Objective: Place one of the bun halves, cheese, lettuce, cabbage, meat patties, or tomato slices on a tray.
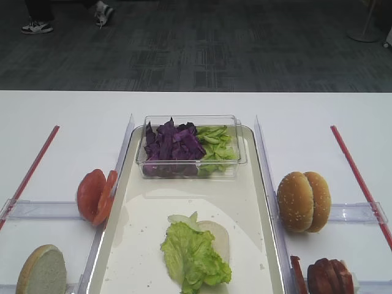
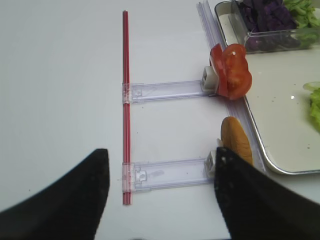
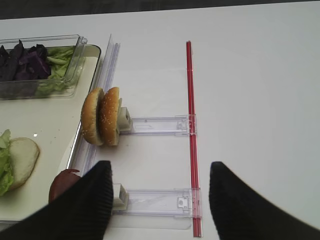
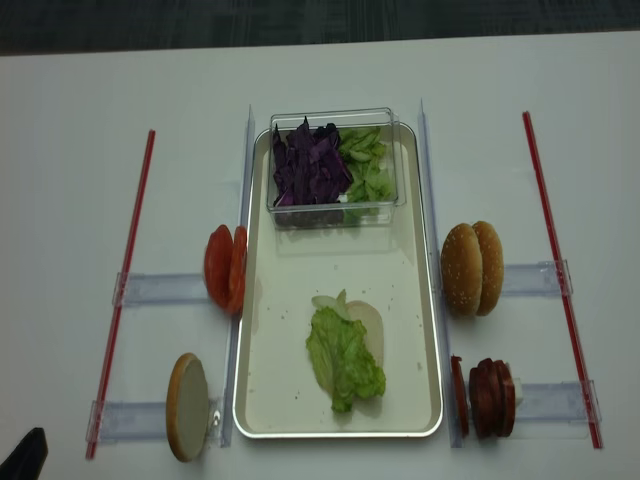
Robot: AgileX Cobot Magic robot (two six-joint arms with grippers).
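The cream tray holds a bun half, cut face up, with a lettuce leaf on it. Purple cabbage and green lettuce pieces fill a clear tub. Tomato slices and one bun half stand left of the tray. Two bun halves and meat patties stand to its right. No cheese shows. My right gripper is open and empty above the holder beside the meat patties. My left gripper is open and empty, its right finger near the left bun half.
The clear tub sits on the tray's far end. Clear plastic holders run out from the tray's sides to red strips. Upright clear dividers line both long sides of the tray. Feet stand on the dark floor beyond the table.
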